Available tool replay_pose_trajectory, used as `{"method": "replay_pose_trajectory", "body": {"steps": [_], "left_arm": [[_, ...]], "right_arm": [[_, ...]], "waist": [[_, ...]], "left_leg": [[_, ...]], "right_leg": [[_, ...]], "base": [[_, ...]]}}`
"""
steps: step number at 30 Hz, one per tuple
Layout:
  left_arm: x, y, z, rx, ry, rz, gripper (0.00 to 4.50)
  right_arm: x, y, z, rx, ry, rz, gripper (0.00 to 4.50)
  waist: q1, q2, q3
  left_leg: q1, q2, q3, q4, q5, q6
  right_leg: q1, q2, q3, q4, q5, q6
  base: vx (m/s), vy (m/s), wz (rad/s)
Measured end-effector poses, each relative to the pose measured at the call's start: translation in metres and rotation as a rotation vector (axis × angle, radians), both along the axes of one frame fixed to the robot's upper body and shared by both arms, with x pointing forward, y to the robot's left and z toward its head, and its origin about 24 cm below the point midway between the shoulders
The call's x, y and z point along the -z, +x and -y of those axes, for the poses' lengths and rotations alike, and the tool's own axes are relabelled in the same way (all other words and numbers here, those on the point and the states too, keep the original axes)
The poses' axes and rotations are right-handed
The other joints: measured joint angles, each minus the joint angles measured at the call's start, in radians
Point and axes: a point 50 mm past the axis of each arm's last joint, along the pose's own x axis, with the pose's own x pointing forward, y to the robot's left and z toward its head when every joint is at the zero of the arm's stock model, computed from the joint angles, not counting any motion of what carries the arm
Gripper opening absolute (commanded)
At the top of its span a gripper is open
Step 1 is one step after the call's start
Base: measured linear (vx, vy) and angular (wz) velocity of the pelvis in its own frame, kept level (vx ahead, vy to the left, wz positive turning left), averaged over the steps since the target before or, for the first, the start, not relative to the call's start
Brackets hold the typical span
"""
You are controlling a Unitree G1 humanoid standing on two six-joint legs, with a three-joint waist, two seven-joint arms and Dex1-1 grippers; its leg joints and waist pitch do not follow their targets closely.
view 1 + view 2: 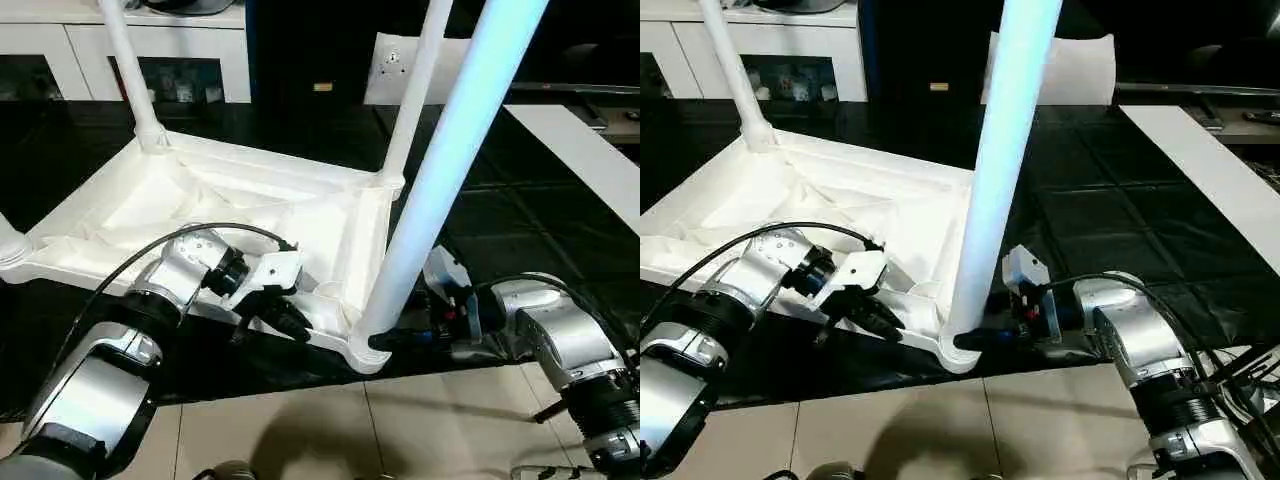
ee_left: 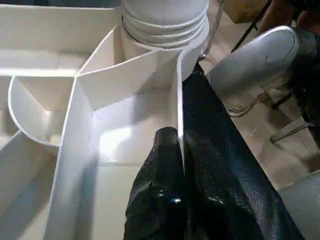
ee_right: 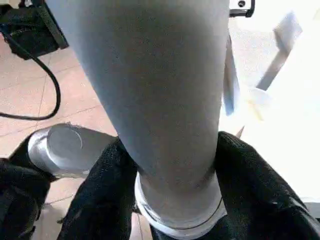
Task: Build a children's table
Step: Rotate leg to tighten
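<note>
Pinching the upturned tabletop's (image 1: 200, 190) side wall in the shut left gripper (image 2: 181, 150) for steadiness, clasping the near corner leg's (image 1: 440, 170) base between the right gripper's (image 3: 172, 165) fingers to seat it.

**Tabletop inverted, legs standing in corner sockets**

We note the white plastic tabletop (image 1: 200, 200) lying upside down on the dark surface, ribbed underside up, its near corner at the surface's edge. The near leg (image 1: 450, 150), white and tapered, rises tilted from the near corner socket (image 1: 365, 350). A far-left leg (image 1: 125, 60) and a far-right leg (image 1: 415, 90) stand in their sockets.
</note>
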Motion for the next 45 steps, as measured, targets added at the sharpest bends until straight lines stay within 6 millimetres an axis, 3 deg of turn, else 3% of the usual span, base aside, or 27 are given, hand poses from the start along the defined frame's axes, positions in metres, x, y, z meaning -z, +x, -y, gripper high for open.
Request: {"method": "replay_pose_trajectory", "body": {"steps": [5,8,13,19,22,24,26,29,30,34,40,45], "left_arm": [[0.002,0.003,0.001,-0.088,-0.011,-0.033,0.00],[0.005,0.008,0.004,-0.211,-0.028,-0.019,0.00],[0.009,0.016,0.016,-0.426,-0.058,0.004,0.00],[0.014,0.025,0.043,-0.696,-0.114,0.028,0.00],[0.014,0.026,0.054,-0.746,-0.122,0.040,0.00],[0.013,0.026,0.055,-0.754,-0.125,0.040,0.00],[0.012,0.026,0.055,-0.754,-0.127,0.043,0.00],[0.011,0.026,0.056,-0.751,-0.132,0.048,0.00],[0.011,0.025,0.056,-0.745,-0.134,0.049,0.00],[0.010,0.023,0.051,-0.702,-0.137,0.063,0.00],[0.009,0.015,0.029,-0.530,-0.140,0.085,0.00],[0.006,0.011,0.014,-0.408,-0.121,0.067,0.00]], "right_arm": [[0.004,-0.004,-0.001,0.119,0.032,-0.026,1.98],[0.010,-0.001,-0.001,0.290,0.052,-0.019,1.98],[0.015,0.012,-0.009,0.639,0.064,0.023,1.96],[0.015,0.039,-0.030,1.055,0.061,0.021,1.95],[0.013,0.047,-0.035,1.147,0.050,0.025,1.95],[0.012,0.048,-0.036,1.159,0.049,0.033,1.95],[0.012,0.048,-0.035,1.160,0.053,0.042,2.65],[0.011,0.046,-0.035,1.151,0.063,0.049,2.74],[0.011,0.045,-0.033,1.137,0.063,0.058,3.01],[0.012,0.040,-0.026,1.022,0.044,0.112,3.33],[0.011,0.027,-0.005,0.715,0.005,0.152,3.78],[0.008,0.020,0.002,0.510,-0.017,0.153,4.23]], "waist": [[-0.001,0.000,0.000],[-0.012,0.000,0.000],[-0.057,0.001,-0.001],[-0.084,0.003,-0.002],[-0.086,0.003,-0.002],[-0.085,0.003,-0.002],[-0.084,0.004,-0.002],[-0.082,0.005,-0.001],[-0.081,0.005,-0.001],[-0.082,0.007,0.000],[-0.080,0.008,0.000],[-0.062,0.007,0.001]], "left_leg": [[0.002,0.000,0.000,0.000,0.000,0.000],[0.004,0.000,0.000,0.001,0.000,0.000],[0.005,-0.001,0.000,0.002,0.000,0.000],[0.004,-0.001,-0.001,0.002,0.000,0.000],[0.003,-0.001,-0.001,0.001,0.000,0.000],[0.003,-0.001,-0.001,0.000,0.000,0.000],[0.003,-0.001,-0.001,-0.003,0.000,0.000],[0.003,-0.001,-0.001,-0.007,0.000,-0.001],[0.003,-0.001,-0.001,-0.007,0.000,-0.001],[0.002,-0.001,0.000,-0.009,0.000,-0.001],[0.001,0.000,-0.001,-0.011,0.000,-0.001],[0.001,0.000,-0.001,-0.011,0.000,0.000]], "right_leg": [[0.001,0.000,0.000,0.000,-0.002,0.003],[0.002,0.000,0.000,0.000,-0.002,0.004],[0.003,0.000,0.000,-0.001,-0.002,0.004],[0.001,0.000,0.001,-0.002,-0.002,0.004],[0.001,0.000,0.001,-0.003,-0.002,0.004],[0.001,0.000,0.001,-0.003,-0.002,0.004],[0.000,0.001,0.001,-0.003,-0.002,0.004],[-0.001,0.001,0.001,-0.003,-0.001,0.002],[-0.001,0.001,0.001,-0.003,-0.001,0.002],[-0.001,0.002,0.001,-0.004,0.000,0.001],[-0.001,0.005,0.001,-0.007,-0.001,0.002],[-0.001,0.004,0.001,-0.008,0.001,-0.002]], "base": [[0.000,0.000,0.00],[0.000,0.000,0.00],[0.000,0.000,0.00],[0.000,0.000,0.00],[0.000,0.000,0.00],[0.000,0.000,0.00],[0.000,0.000,0.00],[0.000,0.000,0.00],[0.000,0.000,0.00],[0.000,0.000,0.00],[0.000,0.000,0.00],[0.000,0.000,0.00]]}}
